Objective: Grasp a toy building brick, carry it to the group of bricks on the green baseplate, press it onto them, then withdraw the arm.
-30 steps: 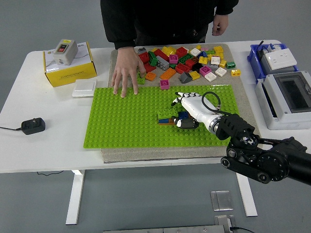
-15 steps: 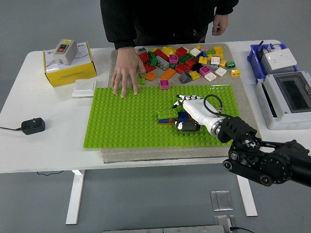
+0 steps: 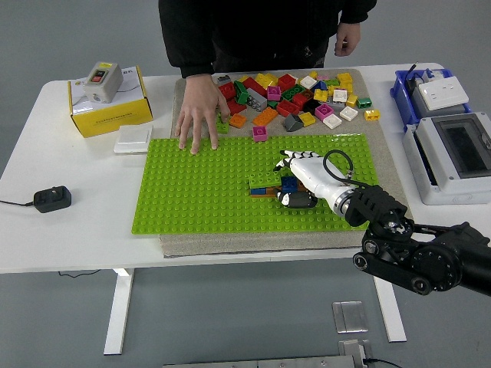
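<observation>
Green studs fill the middle of our view: the baseplate (image 3: 199, 192) lies on a grey mat (image 3: 230, 244) on the white table (image 3: 69, 238), and on its right half sits a small group of bricks (image 3: 268, 185), a lime one on top, an orange one under it, and a blue brick (image 3: 289, 184) at its right end. We see the right hand (image 3: 303, 180), white with dark-tipped fingers (image 3: 285, 157), reaching in from the lower right on its black arm (image 3: 418, 257) and resting over the right end of that group. The fingers fan out loosely above and beyond the blue brick while the thumb curls in below it near a dark piece (image 3: 298, 200); the blue brick lies right between them, touching or nearly touching the palm side, though we cannot tell from here whether the hand truly clamps it or only presses on it. At the far side a person in black stands at the table, one hand (image 3: 199, 111) laid flat with fingers spread on the baseplate's far left edge, the other hand (image 3: 347, 37) hanging clear of the table. A loose pile of coloured bricks (image 3: 295, 96) lies on the mat beyond the baseplate. A yellow box (image 3: 107, 107) and a black plug adapter (image 3: 52, 198) sit to the left; a blue bin (image 3: 430, 92) and a grey enclosure (image 3: 453, 157) sit to the right.
</observation>
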Robot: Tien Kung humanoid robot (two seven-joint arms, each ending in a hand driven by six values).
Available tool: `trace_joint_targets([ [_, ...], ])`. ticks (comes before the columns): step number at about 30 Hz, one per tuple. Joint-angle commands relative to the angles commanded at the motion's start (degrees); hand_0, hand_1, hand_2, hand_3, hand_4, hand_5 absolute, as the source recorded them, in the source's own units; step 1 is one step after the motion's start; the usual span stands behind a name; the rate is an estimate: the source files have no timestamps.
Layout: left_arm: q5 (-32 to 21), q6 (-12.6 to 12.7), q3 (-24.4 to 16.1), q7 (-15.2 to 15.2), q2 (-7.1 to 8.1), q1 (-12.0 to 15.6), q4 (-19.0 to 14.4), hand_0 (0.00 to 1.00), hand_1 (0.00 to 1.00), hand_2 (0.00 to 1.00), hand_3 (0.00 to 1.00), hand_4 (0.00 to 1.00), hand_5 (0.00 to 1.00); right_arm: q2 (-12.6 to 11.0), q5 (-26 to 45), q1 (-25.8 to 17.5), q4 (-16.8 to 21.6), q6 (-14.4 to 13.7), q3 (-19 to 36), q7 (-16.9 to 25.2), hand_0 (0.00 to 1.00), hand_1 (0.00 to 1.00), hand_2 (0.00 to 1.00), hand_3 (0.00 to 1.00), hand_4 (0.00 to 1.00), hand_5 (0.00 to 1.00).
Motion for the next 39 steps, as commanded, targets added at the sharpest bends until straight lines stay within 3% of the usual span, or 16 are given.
trace_joint_targets([
  [14,-0.86,0.07,0.79,0.09,-0.09,0.22,0.00,0.609,0.598,0.487,0.588,0.093,0.683,-0.90,-1.22,-0.11,1.41,-0.28,3.06,-0.13,0.988,0.984,0.998,0.765,0.612,0.465],
  [22,-1.09,0.05,0.83,0.23,-0.22,0.45,0.00,0.609,0.597,0.487,0.588,0.092,0.685,-4.59,-5.42,-3.20,10.04,-0.63,6.54,-1.70,0.988,0.984,0.998,0.772,0.611,0.465],
  [27,-1.09,0.04,0.82,0.29,-0.28,0.60,0.00,0.609,0.598,0.485,0.588,0.093,0.685,-4.64,-6.22,-4.15,13.81,-0.77,4.00,-1.94,0.988,0.987,0.998,0.785,0.609,0.467],
  [39,-1.43,0.02,1.52,0.32,-0.01,0.42,0.00,0.609,0.598,0.485,0.589,0.098,0.687,-2.88,-4.57,-2.95,10.71,-0.78,3.23,-1.23,0.995,0.988,0.998,0.772,0.613,0.476],
])
